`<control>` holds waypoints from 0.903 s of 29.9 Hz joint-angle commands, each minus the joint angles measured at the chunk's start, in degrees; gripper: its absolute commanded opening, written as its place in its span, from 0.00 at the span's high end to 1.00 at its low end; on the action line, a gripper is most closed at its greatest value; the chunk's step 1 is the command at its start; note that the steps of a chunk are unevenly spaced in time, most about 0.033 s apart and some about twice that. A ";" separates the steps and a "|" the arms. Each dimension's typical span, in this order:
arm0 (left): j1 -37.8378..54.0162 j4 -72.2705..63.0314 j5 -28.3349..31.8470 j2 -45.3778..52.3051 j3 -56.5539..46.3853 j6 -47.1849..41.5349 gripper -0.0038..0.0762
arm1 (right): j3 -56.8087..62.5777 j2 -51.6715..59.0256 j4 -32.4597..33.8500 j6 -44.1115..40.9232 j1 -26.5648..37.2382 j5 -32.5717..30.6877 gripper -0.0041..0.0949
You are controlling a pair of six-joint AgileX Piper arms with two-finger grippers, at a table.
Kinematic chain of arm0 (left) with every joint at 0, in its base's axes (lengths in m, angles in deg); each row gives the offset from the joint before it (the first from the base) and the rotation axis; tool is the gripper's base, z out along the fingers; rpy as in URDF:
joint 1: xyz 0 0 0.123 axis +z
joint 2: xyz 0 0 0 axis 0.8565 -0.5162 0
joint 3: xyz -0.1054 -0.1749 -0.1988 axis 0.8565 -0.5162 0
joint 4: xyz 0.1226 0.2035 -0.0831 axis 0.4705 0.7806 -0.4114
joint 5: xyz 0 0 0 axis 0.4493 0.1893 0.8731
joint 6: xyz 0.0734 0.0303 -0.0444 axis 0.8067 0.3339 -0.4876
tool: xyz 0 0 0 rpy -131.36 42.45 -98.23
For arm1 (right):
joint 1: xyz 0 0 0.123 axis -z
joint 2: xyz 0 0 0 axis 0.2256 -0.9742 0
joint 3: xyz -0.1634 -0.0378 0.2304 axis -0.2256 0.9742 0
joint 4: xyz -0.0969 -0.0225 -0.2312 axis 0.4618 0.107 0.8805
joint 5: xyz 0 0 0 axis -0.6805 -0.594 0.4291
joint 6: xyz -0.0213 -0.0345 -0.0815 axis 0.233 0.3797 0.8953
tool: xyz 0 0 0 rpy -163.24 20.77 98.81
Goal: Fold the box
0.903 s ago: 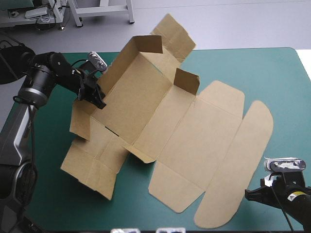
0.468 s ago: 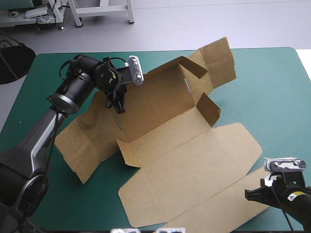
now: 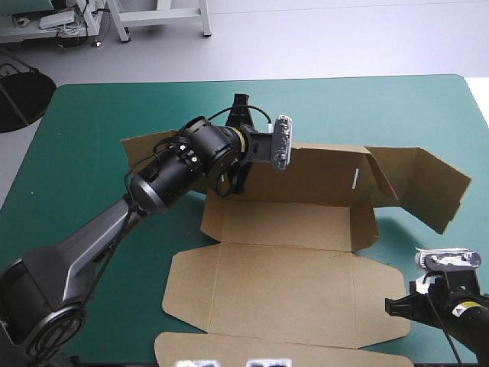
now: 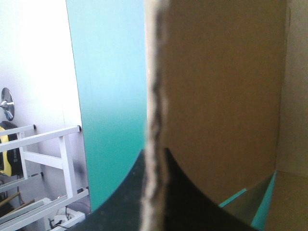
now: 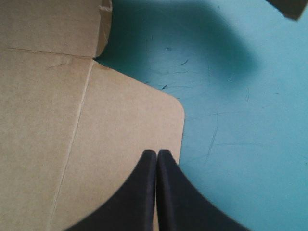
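L pincer [image 4: 155, 161] clamped on box [image 3: 290, 229] wall, clear only at wrist; R pincer [image 5: 157, 154] together over flap.

Robotics laboratory. A worktable [image 3: 367, 115] with a teal-green cover stands on a bare grey floor [image 3: 344, 38], and a left arm [image 3: 99, 237] and a right arm [image 3: 458, 317] reach over it. White metal frame legs [image 3: 205, 21] stand beyond its far edge.

Bright, even light from overhead fills my counter [image 3: 92, 115]; a soft, wide shadow lies on it beside the box [image 5: 48, 144], ahead of my right jaws.
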 commanded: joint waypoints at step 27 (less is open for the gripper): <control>-12.34 39.43 10.82 12.10 -35.33 -53.54 0.96 | -38.41 -20.66 -17.60 2.13 -0.01 -3.32 0.97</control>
